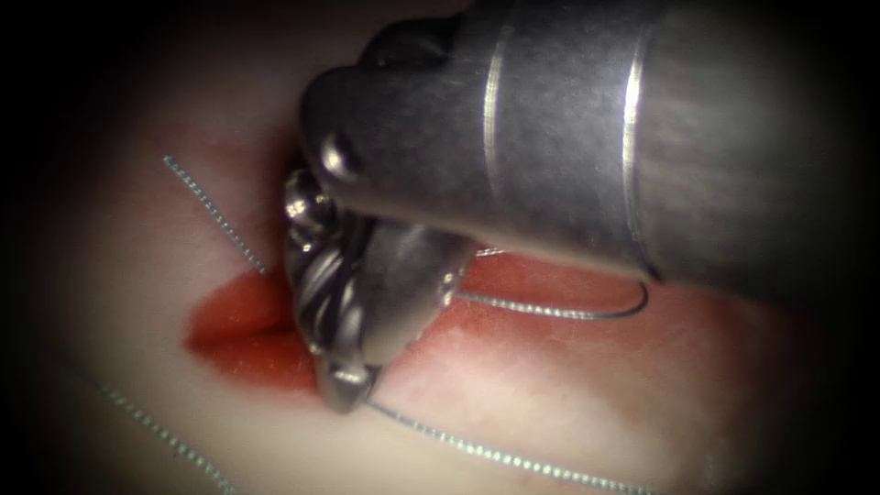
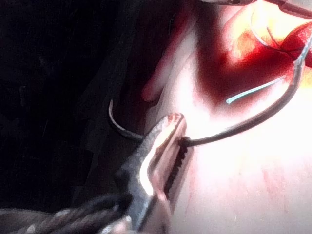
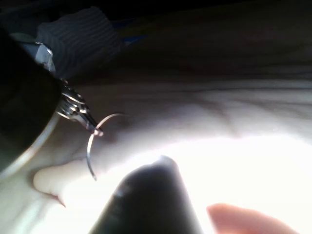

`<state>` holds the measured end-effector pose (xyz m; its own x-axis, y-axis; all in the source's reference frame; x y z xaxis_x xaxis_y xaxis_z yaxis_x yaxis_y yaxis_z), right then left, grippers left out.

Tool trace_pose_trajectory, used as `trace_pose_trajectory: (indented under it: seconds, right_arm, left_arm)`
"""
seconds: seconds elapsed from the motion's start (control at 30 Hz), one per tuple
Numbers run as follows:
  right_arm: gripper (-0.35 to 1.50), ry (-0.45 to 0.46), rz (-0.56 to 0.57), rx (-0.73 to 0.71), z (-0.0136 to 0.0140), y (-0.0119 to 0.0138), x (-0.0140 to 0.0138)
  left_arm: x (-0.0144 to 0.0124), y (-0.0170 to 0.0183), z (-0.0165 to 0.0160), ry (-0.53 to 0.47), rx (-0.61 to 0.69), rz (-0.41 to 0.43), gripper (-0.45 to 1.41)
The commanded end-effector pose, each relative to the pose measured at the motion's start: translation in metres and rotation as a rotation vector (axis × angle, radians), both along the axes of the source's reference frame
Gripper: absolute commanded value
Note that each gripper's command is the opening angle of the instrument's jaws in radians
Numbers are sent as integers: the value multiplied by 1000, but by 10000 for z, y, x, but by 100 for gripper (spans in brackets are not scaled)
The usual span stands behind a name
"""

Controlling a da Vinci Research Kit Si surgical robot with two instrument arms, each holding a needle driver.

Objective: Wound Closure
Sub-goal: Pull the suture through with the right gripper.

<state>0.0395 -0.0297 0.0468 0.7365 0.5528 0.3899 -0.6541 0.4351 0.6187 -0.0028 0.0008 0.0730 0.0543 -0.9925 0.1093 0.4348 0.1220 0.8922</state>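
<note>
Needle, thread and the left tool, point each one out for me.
needle (image 2: 243,126): left wrist view, on the middle of its curve.
thread (image 1: 550,313): endoscope view, on the loop lying over the tissue.
left tool (image 2: 170,141): left wrist view, between its tips, shut on the needle.

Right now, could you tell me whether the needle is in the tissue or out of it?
Out: the left pincer grips the needle mid-curve, its whole arc bare above the tissue.

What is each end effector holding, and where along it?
The left end effector grips the needle about a third along its curve; the needle is not in the tissue. The right end effector's hold cannot be told.
</note>
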Motion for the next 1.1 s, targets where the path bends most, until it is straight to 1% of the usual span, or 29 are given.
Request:
trace_pose_trajectory:
  seconds: [0.03, 0.17, 0.27, 0.5, 0.63, 0.73, 0.9, 1.1]
  right_arm:
    - [-35, 11, -3, -1, -10, 11, 5]
    - [-35, 0, -14, 12, -18, 10, -17]
    - [-35, -22, -13, 20, -21, 4, -41]
    - [-35, -72, -8, 21, -29, -15, -119]
    - [-35, -75, 24, 13, -34, -24, -156]
    - [-35, -77, 44, 13, -39, -32, -177]
    - [-35, -92, 65, -3, -45, -43, -202]
    - [-35, -105, 78, 7, -49, -49, -218]
  left_arm:
    - [-2, 12, -4, -2, -7, -2, -45]
    - [-2, 12, -4, -2, -7, -2, -45]
    - [-2, 12, -4, -2, -7, -2, -45]
    - [-3, 12, -4, -2, -8, -3, -45]
    - [-4, 12, -4, -3, -7, -2, -45]
    - [-4, 12, -4, -3, -7, -1, -45]
    - [-4, 12, -4, -4, -6, 0, -45]
    - [-4, 12, -5, -4, -11, 3, -45]
